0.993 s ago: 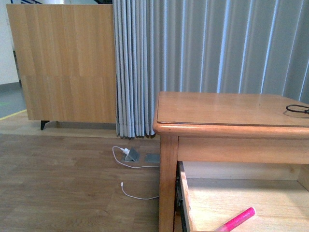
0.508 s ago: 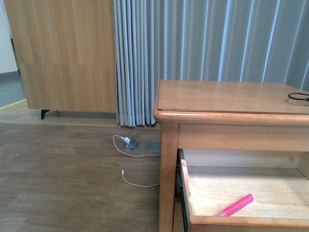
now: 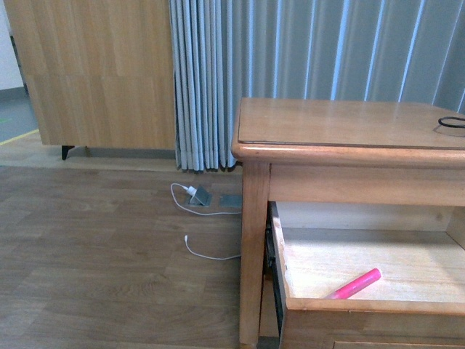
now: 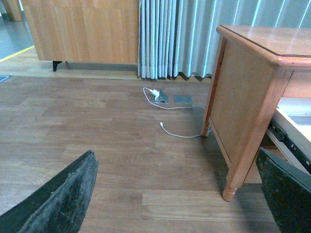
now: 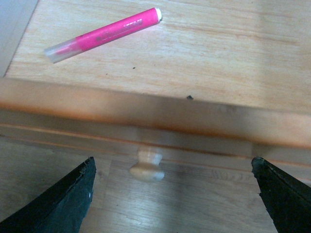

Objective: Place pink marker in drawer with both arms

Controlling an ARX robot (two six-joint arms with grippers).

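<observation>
Pink marker (image 3: 354, 284) already lies loose on the floor of the open drawer (image 5: 146, 114), near-left part, slanted, touching neither arm. My right gripper (image 5: 172, 191) hangs over the drawer front w/ fingers spread, holding nothing, knob (image 5: 146, 165) between them. Left gripper (image 4: 180, 194) also spread, empty, over bare floor left of the cabinet (image 3: 349, 131). Placing looks done; next I'd push the drawer shut, squarely, so it won't jam.

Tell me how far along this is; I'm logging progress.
Done: the bright pink marker lies on the floor of the open honey-brown wooden drawer. In hand: nothing; the right gripper hangs open above the pale round knob, and the left gripper is open over the floor. Left: possibly closing the drawer.
</observation>
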